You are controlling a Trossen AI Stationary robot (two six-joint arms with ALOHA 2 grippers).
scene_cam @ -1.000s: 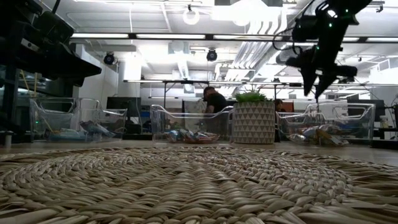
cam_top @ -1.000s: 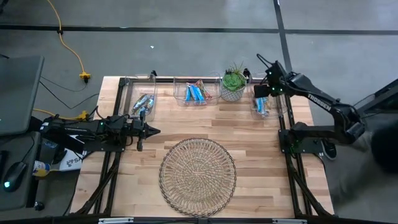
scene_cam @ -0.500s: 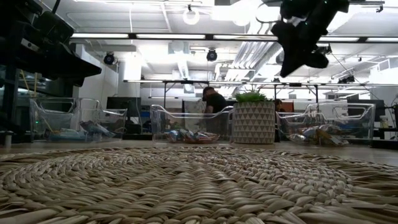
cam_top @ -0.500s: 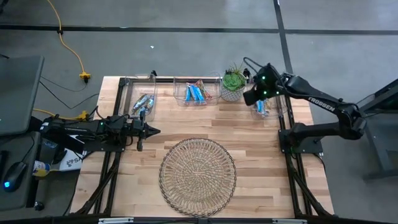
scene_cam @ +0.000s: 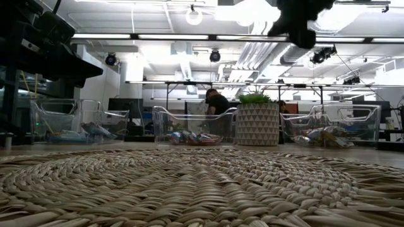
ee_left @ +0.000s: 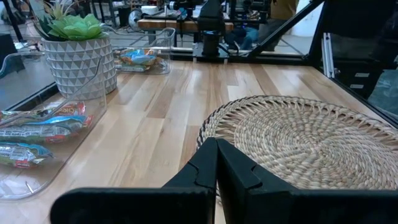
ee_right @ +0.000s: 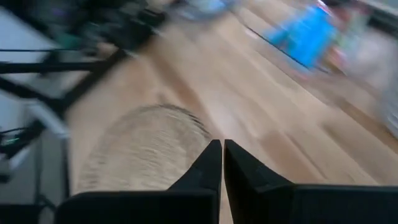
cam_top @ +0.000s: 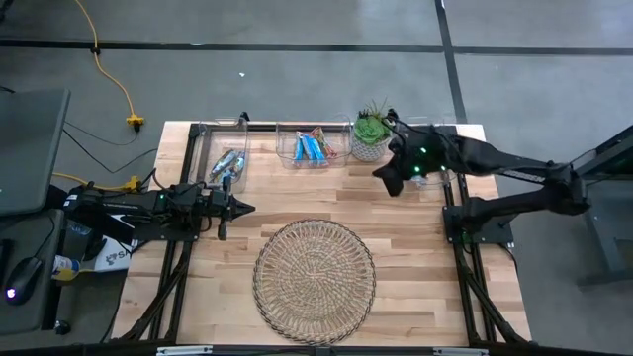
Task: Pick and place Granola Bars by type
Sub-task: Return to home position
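Pale wooden tabletop is shown, with no bar seen on the woven mat nearest. Beyond it, the left gripper is parked, jaws clenched on nothing. The right gripper, jaws likewise clenched and empty, has been drawn back from the right bin toward mid-table. Granola Bars are left in the far bins, so the sorting is judged finished.

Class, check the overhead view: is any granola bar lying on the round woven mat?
No, the woven mat carries nothing; the granola bars sit in the clear bins behind it.
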